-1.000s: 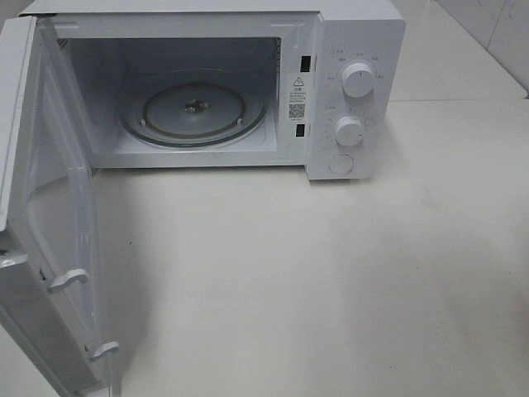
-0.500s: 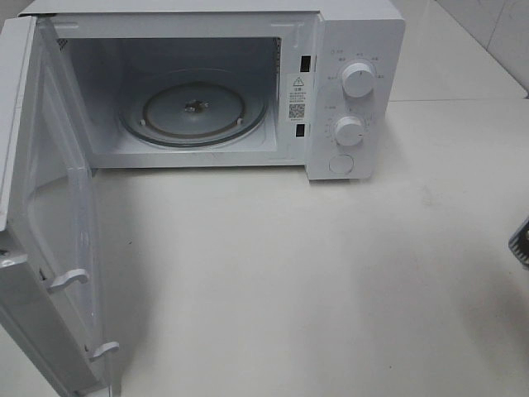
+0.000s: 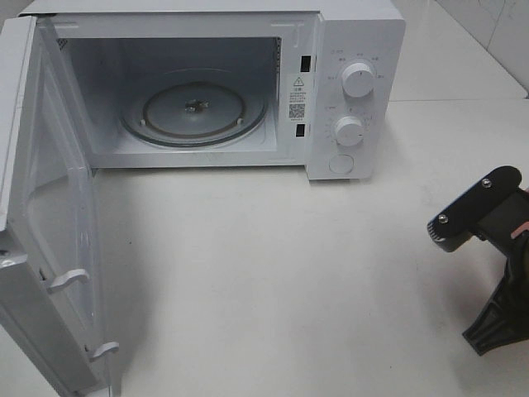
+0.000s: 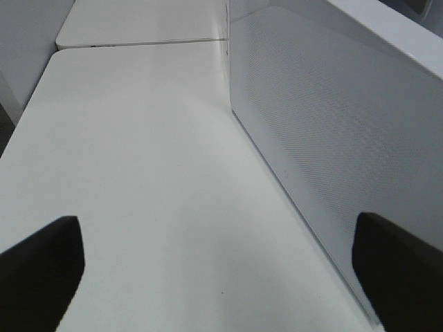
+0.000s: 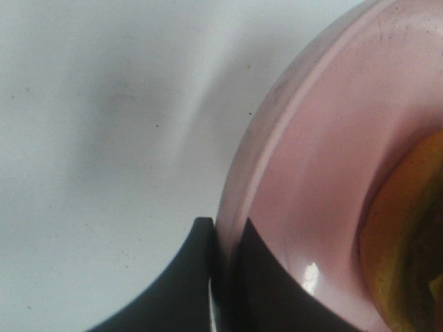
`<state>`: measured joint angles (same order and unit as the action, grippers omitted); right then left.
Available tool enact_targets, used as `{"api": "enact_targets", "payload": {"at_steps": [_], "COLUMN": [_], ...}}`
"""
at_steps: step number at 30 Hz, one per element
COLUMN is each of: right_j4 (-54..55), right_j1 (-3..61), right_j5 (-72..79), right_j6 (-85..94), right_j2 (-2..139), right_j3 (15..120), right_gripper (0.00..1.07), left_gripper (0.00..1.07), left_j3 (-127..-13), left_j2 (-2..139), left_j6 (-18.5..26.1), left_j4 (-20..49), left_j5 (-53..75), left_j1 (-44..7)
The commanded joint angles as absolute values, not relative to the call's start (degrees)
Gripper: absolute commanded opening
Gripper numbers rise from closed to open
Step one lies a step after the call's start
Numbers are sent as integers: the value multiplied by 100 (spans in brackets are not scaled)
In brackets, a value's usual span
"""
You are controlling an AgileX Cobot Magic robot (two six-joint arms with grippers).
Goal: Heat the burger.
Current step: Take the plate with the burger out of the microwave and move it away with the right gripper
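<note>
Fingers (image 5: 208, 277) of the right arm pinch the pink plate's (image 5: 304, 173) rim; left fingers (image 4: 41, 270) spread wide. Only the burger's (image 5: 405, 235) glossy golden-brown edge shows.

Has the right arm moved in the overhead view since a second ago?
Yes. The right arm has entered from the right edge, moving left toward the microwave, which stayed put.

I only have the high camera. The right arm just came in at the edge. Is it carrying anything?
Observer: Yes. The right wrist view shows its fingers shut on the rim of a pink plate.
Operator: Is the burger on it?
Observer: A golden-brown bun sits on the plate at the frame edge.
Operator: And the left arm?
Observer: Its fingers are open, empty, beside the microwave door.
</note>
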<state>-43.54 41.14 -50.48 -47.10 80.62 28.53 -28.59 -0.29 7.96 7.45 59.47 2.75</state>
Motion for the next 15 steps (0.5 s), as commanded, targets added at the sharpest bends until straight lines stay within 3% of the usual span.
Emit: {"api": "enact_targets", "payload": {"at_steps": [1,15], "right_j4": [-4767,-5174], "right_j1": [4039,3077], "right_j5": [-5088,-4160], "right_j6": [-5076,-5741], "right_j2": [8274,9282], "right_j3": [2899,2899], "right_gripper": [0,0], "left_gripper": [98,98], "left_j3": [-2848,-2848], "left_j2": [-149,-149], "left_j6": [768,768], "left_j4": [756,756], "left_j5": [5924,5924], "left_j1": [298,298]}}
